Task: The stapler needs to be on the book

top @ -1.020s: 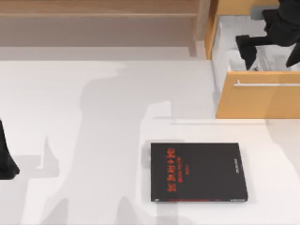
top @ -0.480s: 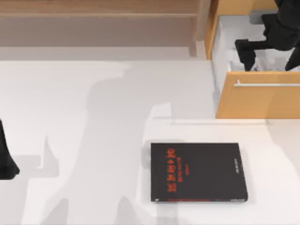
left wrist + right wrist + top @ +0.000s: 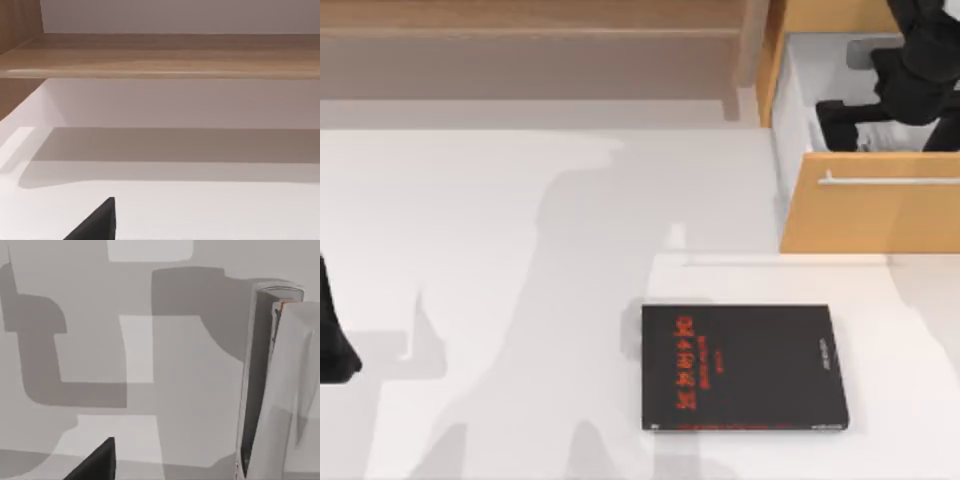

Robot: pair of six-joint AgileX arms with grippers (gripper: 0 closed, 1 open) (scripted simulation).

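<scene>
The right gripper (image 3: pixel 880 105) sits inside the open drawer (image 3: pixel 870 200) at the table's far right; the top view's edge cuts off its arm, and finger spacing cannot be judged. The stapler (image 3: pixel 272 385) is cut off by the right wrist view's edge. The left arm (image 3: pixel 335 330) is cropped at the top view's left edge.

Open drawer (image 3: pixel 865 210) juts over table (image 3: pixel 500 220) far right corner, right gripper (image 3: pixel 880 105) inside. Book (image 3: pixel 744 368) lies flat near front edge. Left, centre open.
</scene>
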